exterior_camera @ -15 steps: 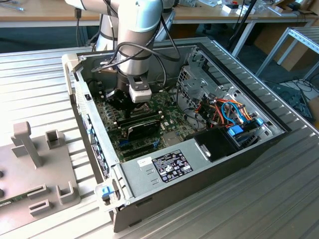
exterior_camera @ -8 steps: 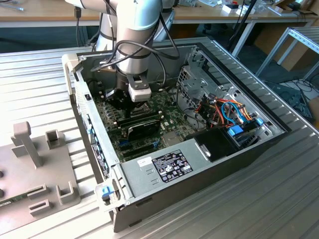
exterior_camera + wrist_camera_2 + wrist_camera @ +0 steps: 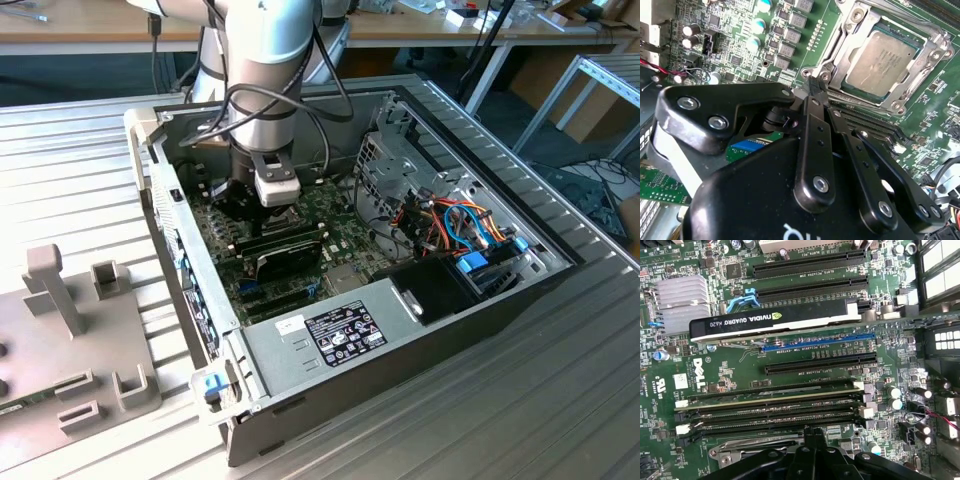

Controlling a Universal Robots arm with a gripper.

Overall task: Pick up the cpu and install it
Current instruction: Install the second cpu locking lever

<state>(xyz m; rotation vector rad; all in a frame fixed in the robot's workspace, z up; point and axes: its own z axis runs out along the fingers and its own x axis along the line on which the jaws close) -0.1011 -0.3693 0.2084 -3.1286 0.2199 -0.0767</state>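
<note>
My arm is down inside the open computer case (image 3: 420, 300), over the green motherboard (image 3: 740, 365). In the second wrist view the gripper (image 3: 815, 87) has its fingers drawn together with nothing held between them, tips just above the socket frame (image 3: 840, 65). The cpu (image 3: 885, 62) lies flat in that socket, just beyond my fingertips, silver top showing, frame folded over its edges. In the first wrist view, memory sticks (image 3: 770, 405) sit near the tips, graphics card (image 3: 775, 320) further off.
</note>
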